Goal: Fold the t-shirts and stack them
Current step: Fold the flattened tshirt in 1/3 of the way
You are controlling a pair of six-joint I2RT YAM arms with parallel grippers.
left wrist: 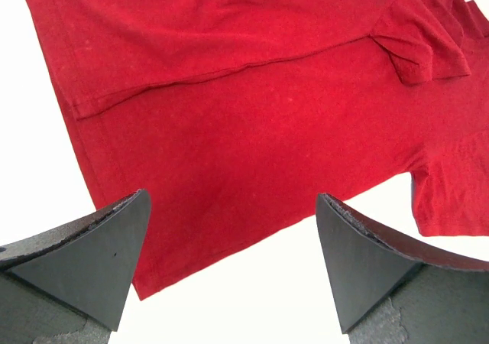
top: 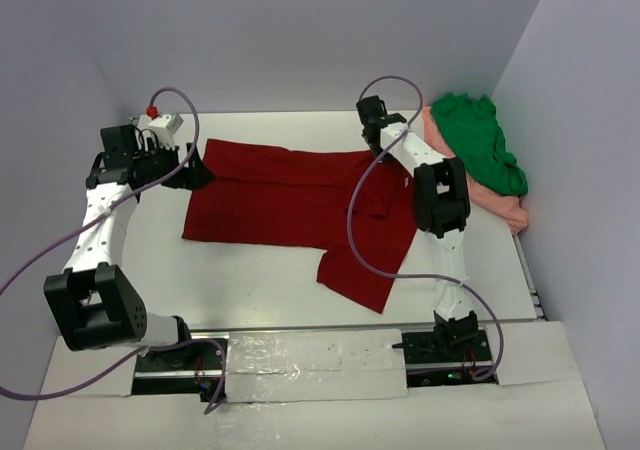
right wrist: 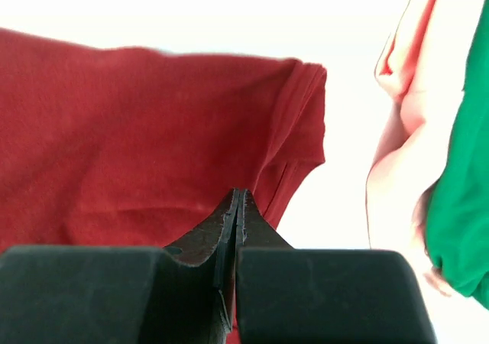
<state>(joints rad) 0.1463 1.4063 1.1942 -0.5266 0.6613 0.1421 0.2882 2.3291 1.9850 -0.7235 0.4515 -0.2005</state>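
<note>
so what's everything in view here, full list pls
dark red t-shirt: one, dark red, spread across the table's middle
green t-shirt: one, bright green, bunched on the pink one, far right
salmon pink t-shirt: one, salmon pink, under the green, far right
table: one, white, beneath everything
cables: two, purple-grey, one per arm
left arm: one, white and black, left side, jaws open
right arm: one, white and black, right side, jaws shut by the red shirt

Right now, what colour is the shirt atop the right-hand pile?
Bright green t-shirt, best in top external view.
</note>
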